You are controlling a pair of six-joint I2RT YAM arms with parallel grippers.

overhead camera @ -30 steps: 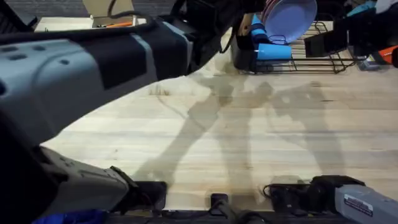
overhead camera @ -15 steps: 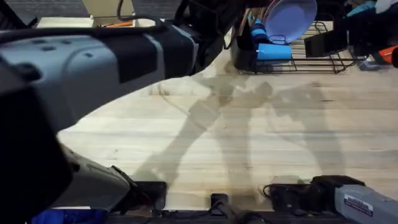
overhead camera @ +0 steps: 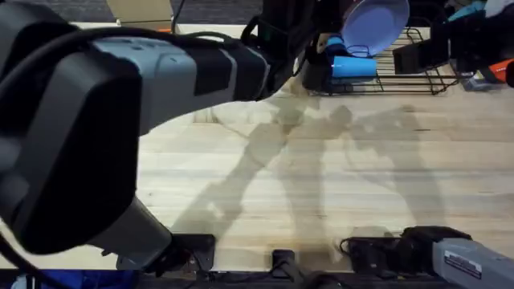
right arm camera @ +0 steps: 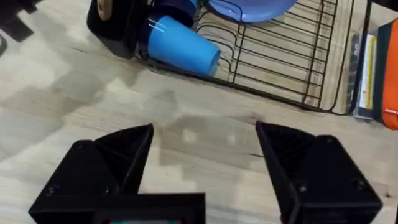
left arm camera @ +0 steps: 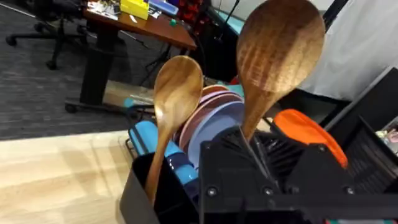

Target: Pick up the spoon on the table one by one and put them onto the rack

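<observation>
Broadly, working over the table [overhead camera: 337,177], with no spoon to be found on the bare boards in front of the rack [overhead camera: 409,76]. Reaching with the left arm [overhead camera: 161,72] toward the rack's left end, where the black caddy [overhead camera: 313,74] stands. Inside the rack, leaning a purple plate [overhead camera: 373,22] upright and laying a blue cup [overhead camera: 353,66] on its side next to the caddy. At the rack's left end, gripping the second spoon [left arm camera: 280,50] in the left gripper [left arm camera: 252,146]: fingers closed narrow on the slim handle, bowl up, handle pointing down. Probably held so in order to slide in handle-first. Carried high and close beside the caddy, seemingly not yet inside it, though hard to judge exactly from the wrist view. Already standing in the caddy, the first spoon [left arm camera: 177,93], bowl up, handle sunk inside, leaning slightly. Likely the last step of the task, then: line the handle up over the caddy's mouth, lower, let go. Worth watching for a knock against the spoon already seated. In front of the rack, high over the boards, keeping the right gripper [right arm camera: 204,127] spread wide and empty, probably parked clear of the other arm's path.
</observation>
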